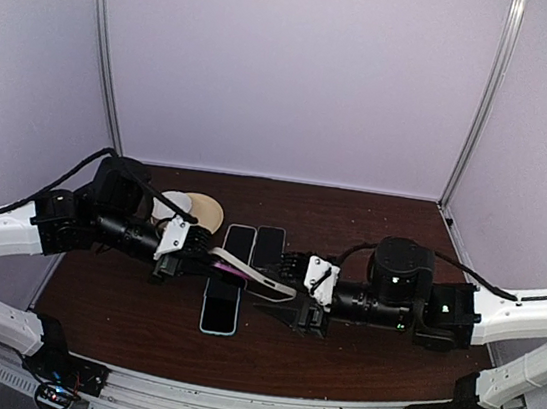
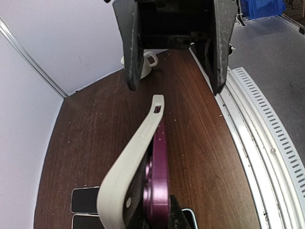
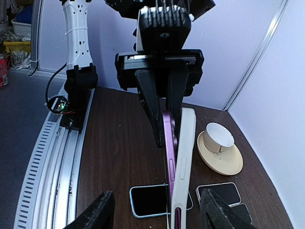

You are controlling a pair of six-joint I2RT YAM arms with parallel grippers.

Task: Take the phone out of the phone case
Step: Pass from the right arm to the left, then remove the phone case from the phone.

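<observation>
The left gripper (image 3: pixel 167 131) clamps the purple phone (image 3: pixel 167 152) at one end. The phone case (image 3: pixel 185 157) bends away from it (tip between the spread fingers of the right gripper (image 2: pixel 175 82)).

Purple phone (image 1: pixel 228 270) on edge, aloft over table centre, lying 9-to-3 o'clock. Cream phone case (image 1: pixel 263 281) bows away at its 9 o'clock end, half peeled.
</observation>
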